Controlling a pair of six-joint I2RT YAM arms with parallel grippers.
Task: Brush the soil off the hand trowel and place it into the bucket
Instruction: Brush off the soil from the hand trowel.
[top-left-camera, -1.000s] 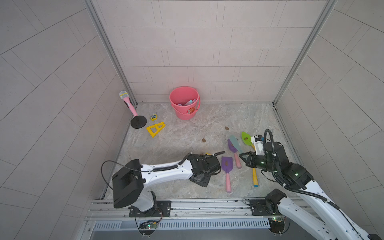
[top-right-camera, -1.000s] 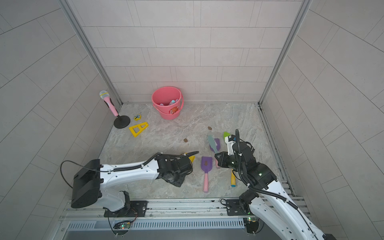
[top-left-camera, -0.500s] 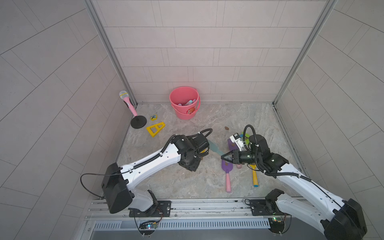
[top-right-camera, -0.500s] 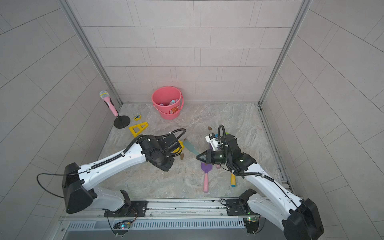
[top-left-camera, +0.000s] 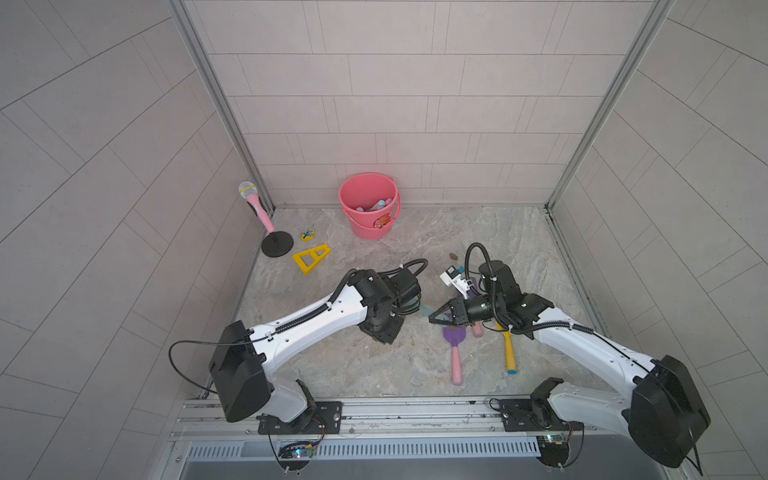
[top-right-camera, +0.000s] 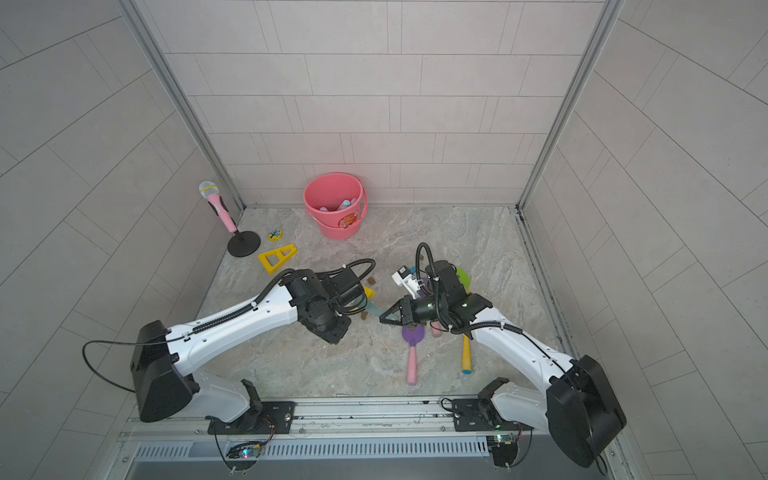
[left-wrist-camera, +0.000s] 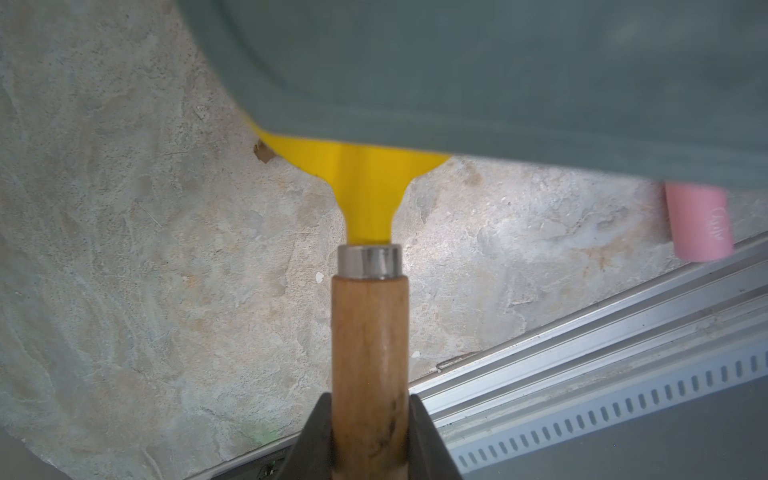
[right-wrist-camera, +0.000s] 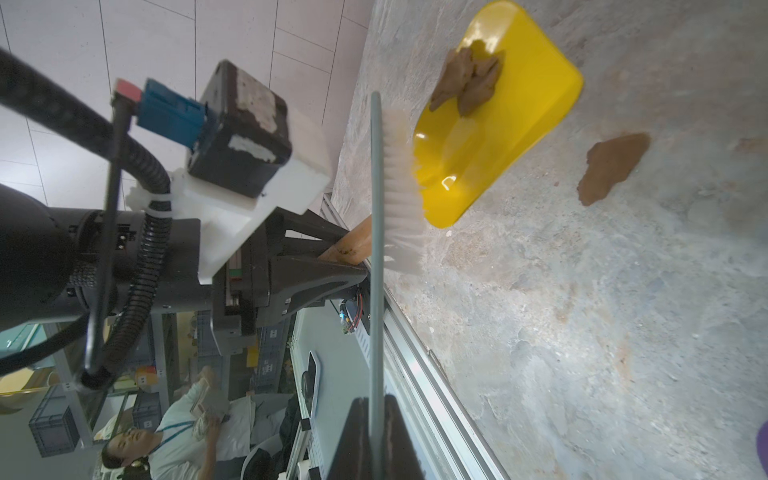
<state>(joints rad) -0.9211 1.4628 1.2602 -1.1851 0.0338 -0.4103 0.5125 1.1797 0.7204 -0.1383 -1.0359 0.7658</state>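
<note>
The hand trowel has a wooden handle (left-wrist-camera: 370, 332) and a yellow blade (right-wrist-camera: 503, 116). My left gripper (left-wrist-camera: 370, 440) is shut on the handle and holds the trowel above the floor mid-table. A brown lump of soil (right-wrist-camera: 465, 83) sticks to the blade. My right gripper (right-wrist-camera: 376, 436) is shut on a thin grey-green brush (right-wrist-camera: 376, 249), whose white bristles (right-wrist-camera: 401, 187) touch the blade's near end. The brush's back (left-wrist-camera: 498, 83) hides most of the blade in the left wrist view. The pink bucket (top-left-camera: 370, 205) stands at the back wall, some way beyond both grippers.
Loose soil lumps lie on the floor (right-wrist-camera: 611, 166) (top-left-camera: 454, 256). A purple trowel with a pink handle (top-left-camera: 455, 349) and a yellow-handled one (top-left-camera: 509, 349) lie under the right arm. A toy microphone on a stand (top-left-camera: 257, 208) and a yellow triangle (top-left-camera: 311, 257) sit at the back left.
My left arm has carried the trowel from the table's front to its middle. The right arm has swung left, bringing the brush against the blade.
</note>
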